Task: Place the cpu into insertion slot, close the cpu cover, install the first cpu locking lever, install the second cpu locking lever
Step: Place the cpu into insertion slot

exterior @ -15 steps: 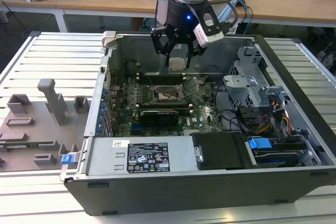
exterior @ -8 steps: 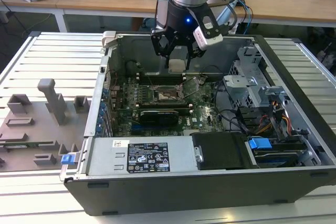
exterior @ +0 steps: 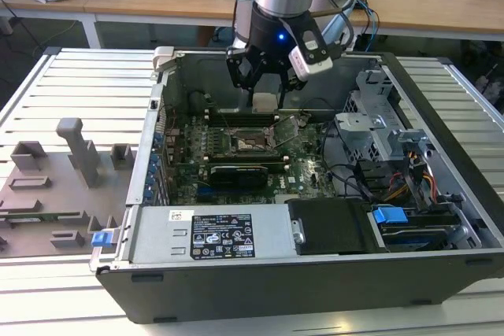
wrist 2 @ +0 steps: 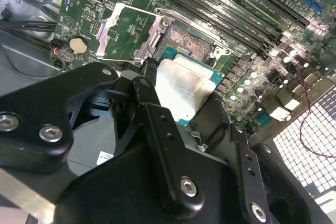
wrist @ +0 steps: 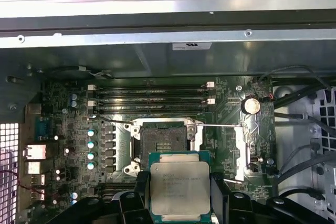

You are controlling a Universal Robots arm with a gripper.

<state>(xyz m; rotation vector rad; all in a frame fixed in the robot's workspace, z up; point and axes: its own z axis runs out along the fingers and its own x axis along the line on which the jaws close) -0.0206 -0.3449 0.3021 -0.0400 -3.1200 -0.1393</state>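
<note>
My gripper [exterior: 265, 98] is shut on the cpu [exterior: 265, 103], a flat square chip with a silvery top. It hangs inside the open computer case, a little above and behind the insertion slot [exterior: 250, 144] on the green motherboard [exterior: 311, 179]. In both wrist views the black fingers [wrist: 140, 192] clamp two opposite edges of the cpu [wrist: 180, 186] [wrist 2: 184, 90]. The dark insertion slot [wrist: 164, 140] [wrist 2: 189, 43] lies bare. The cpu cover [wrist: 240, 153] [wrist 2: 107, 27] is swung open to one side of it. Two thin wire levers [wrist: 113, 119] [wrist: 220, 125] stick out beside the socket.
Long black memory slots [wrist: 152, 98] run just beyond the socket. The case's metal wall [wrist: 168, 56] rises behind them. A power supply [exterior: 205, 234], a drive cage [exterior: 378, 127] and loose cables [exterior: 409, 179] fill the case's front and the exterior view's right. A grey fixture tray [exterior: 55, 186] sits outside on the exterior view's left.
</note>
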